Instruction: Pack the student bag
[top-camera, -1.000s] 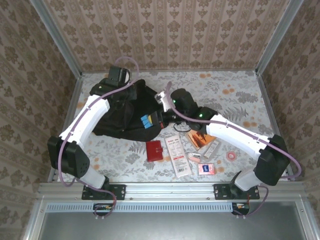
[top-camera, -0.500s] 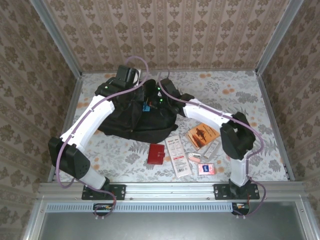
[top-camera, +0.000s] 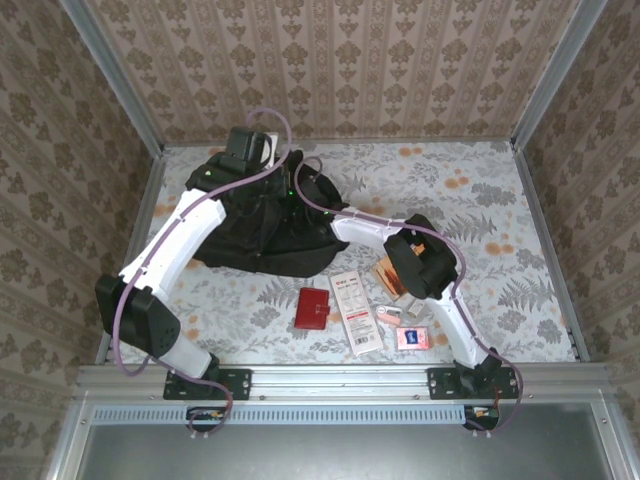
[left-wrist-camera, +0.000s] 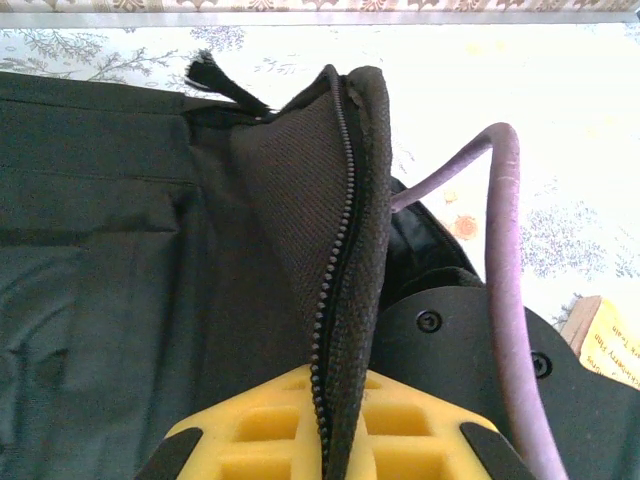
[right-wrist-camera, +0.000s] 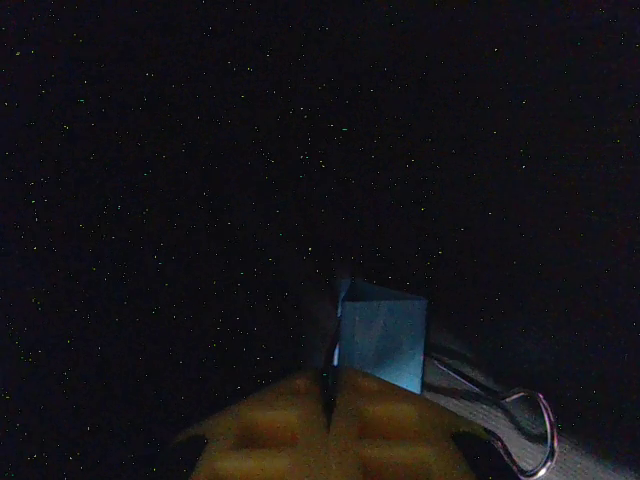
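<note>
Clenching the left claw (left-wrist-camera: 325, 430) on the raised zipper edge (left-wrist-camera: 335, 250) of the black backpack (top-camera: 270, 245), lying at the table's (top-camera: 480, 190) far-left side. Plunging the right claw (right-wrist-camera: 330, 395) inside the dark backpack, gripping a blue binder clip (right-wrist-camera: 383, 335) in there.

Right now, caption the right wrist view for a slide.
Right gripper holds blue binder clip inside the dark student bag.

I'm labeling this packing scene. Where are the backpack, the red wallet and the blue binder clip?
Backpack (top-camera: 262, 242), top view, black fabric body.
Red wallet (top-camera: 311, 307), top view, middle of its cover.
Blue binder clip (right-wrist-camera: 382, 342), right wrist view, blue body.
</note>
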